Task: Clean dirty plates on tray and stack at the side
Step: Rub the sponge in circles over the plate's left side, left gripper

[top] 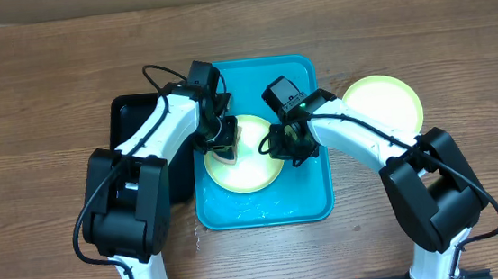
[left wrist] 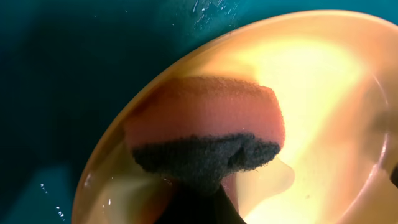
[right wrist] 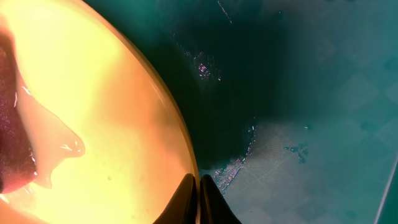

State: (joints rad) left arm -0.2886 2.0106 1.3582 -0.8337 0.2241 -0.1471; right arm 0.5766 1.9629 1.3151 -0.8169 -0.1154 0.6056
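Partly hidden under both arms, a yellow-green plate lies flat in the tray, whose long axis runs away from the robot. On that plate the left end effector clamps a sponge, while the right end effector pinches the plate's rim. Right of the tray, a second plate rests on the wood-grain bench; any specks are too small to tell.

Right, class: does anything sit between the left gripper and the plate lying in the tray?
Yes. A sponge, clamped in the left gripper, rests against the plate in the tray, dark scouring side towards the gripper. Nothing else visible separates them.
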